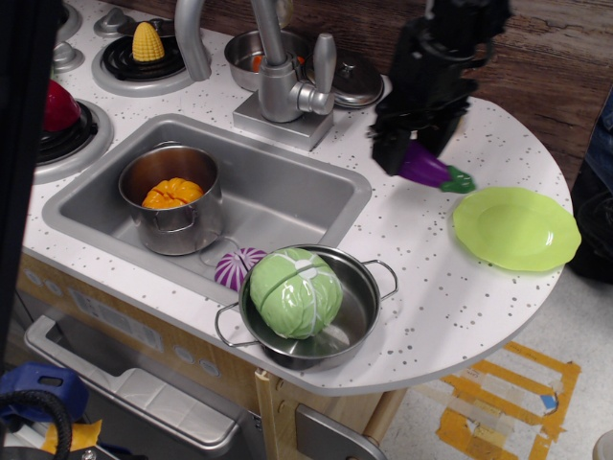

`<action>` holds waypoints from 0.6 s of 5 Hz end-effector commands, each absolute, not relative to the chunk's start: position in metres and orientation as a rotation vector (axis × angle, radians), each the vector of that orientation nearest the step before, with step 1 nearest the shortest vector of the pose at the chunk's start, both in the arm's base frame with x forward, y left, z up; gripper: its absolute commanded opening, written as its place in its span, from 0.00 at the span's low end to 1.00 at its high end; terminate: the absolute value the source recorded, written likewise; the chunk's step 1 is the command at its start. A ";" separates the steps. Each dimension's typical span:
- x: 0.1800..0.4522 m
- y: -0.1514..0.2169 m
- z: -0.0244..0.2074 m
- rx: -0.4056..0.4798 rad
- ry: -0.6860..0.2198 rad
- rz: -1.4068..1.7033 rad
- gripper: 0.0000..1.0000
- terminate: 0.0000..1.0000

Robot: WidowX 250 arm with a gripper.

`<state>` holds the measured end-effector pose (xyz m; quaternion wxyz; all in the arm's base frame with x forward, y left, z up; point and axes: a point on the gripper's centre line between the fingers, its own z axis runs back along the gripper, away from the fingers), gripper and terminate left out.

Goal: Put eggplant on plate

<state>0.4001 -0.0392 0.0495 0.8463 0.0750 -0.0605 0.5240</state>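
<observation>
Observation.image shows the gripper [414, 153] clamped on the eggplant [433, 170], raised beside the plate [517, 228]; release should wait until it is centred over the plate.

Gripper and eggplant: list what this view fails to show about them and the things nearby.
- Gripper: its dark body blocks the fingertips, so how they clasp the eggplant is unclear.
- Eggplant: its rear end is hidden behind the gripper; whether it hangs clear of the counter cannot be judged from this single view.
- Striped purple vegetable: partly hidden by the pan.
- Red vegetable: cut off by the dark bar at the left edge.
</observation>
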 end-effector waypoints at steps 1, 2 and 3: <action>0.406 -0.075 0.061 0.111 -0.178 1.151 1.00 0.00; 0.403 -0.093 0.045 0.043 -0.185 1.173 1.00 0.00; 0.401 -0.105 0.041 0.027 -0.179 1.181 1.00 0.00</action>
